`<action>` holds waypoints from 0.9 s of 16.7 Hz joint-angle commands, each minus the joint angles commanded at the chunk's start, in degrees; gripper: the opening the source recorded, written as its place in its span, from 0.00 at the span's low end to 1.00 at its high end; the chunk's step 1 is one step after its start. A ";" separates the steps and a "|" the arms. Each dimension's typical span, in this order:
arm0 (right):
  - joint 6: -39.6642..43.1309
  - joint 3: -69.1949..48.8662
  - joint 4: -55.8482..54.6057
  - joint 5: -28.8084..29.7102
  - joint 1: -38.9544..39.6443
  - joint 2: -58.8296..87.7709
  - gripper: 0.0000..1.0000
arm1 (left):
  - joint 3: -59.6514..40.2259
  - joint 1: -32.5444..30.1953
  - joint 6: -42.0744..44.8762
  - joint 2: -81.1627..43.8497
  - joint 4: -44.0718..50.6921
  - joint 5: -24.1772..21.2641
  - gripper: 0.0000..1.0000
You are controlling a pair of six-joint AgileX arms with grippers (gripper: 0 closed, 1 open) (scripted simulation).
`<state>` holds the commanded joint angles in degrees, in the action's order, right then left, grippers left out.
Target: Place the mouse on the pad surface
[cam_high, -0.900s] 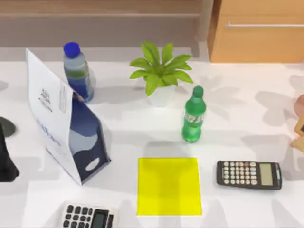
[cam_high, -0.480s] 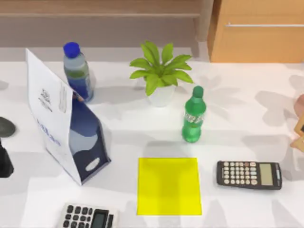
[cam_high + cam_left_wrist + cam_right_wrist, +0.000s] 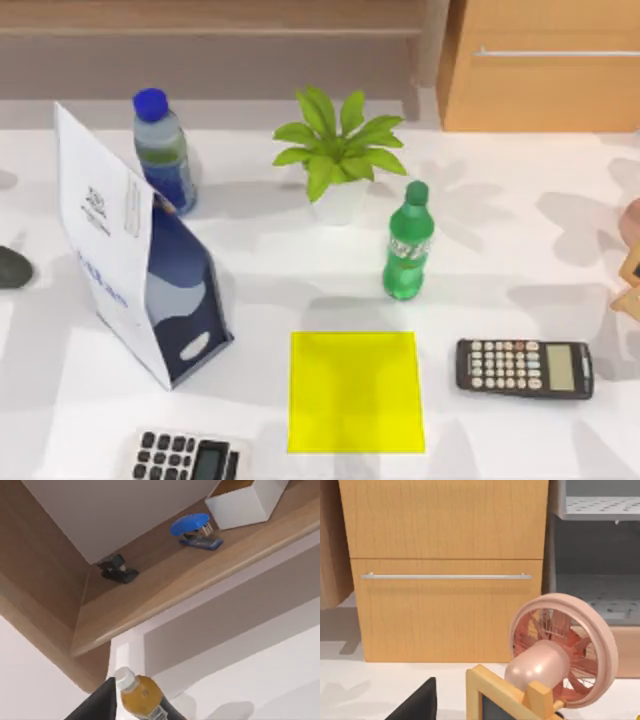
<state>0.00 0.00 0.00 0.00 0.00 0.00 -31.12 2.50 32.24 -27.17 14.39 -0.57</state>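
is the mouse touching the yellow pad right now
Apart. The top view shows the mouse at the table's far left edge, with the standing blue-and-white bag and bare table between it and the pad.

A plain matte-black, flat-faced, angular wedge of the left gripper (image 3: 97,705) is seen in the left wrist view; a similar one of the right gripper (image 3: 417,702) is seen in the right wrist view.

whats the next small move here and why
Probably bring the left arm down over the mouse with fingers open. The mouse lies bare on the table at its far left edge, nowhere near the yellow pad at front centre, with the standing blue-and-white bag between them.
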 joint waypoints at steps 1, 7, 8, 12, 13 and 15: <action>0.00 0.00 0.00 0.00 0.00 0.00 1.00 | -4.04 0.27 4.18 -3.66 1.91 -0.10 1.00; 0.00 0.00 0.00 0.00 0.00 0.00 1.00 | -29.42 1.96 31.11 -28.28 14.52 -0.73 1.00; 0.00 0.00 0.00 0.00 0.00 0.00 1.00 | -33.49 2.24 35.66 -32.71 16.80 -0.79 1.00; 0.00 0.00 0.00 0.00 0.00 0.00 1.00 | -47.91 3.37 53.04 -50.71 26.48 -0.82 1.00; 0.00 0.00 0.00 0.00 0.00 0.00 1.00 | -50.85 3.65 57.05 -55.20 29.06 -0.77 1.00; 0.00 0.00 0.00 0.00 0.00 0.00 1.00 | -55.80 4.19 64.55 -63.99 34.35 -0.58 1.00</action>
<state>0.00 0.00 0.00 0.00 0.00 0.00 -86.92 6.69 96.79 -91.16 48.74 -1.15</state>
